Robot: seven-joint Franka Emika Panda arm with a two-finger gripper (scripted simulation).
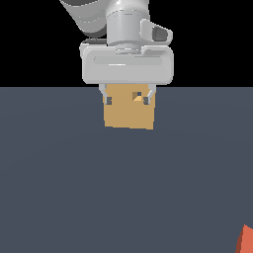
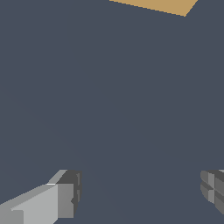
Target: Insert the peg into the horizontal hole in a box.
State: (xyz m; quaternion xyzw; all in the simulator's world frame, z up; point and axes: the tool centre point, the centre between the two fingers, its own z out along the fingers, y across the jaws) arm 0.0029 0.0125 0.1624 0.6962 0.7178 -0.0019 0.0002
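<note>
Flat, even simulator lighting from above, with no glare or blur: the dark grey-blue worktop [image 1: 74, 188] carries no distinct shadows, edges look jagged and pixelated, and the background is solid black.

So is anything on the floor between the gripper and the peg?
Nothing visible. The open gripper hangs empty in front of the box, and only bare floor lies between it and the peg's orange end at the frame's lower right corner.
</note>
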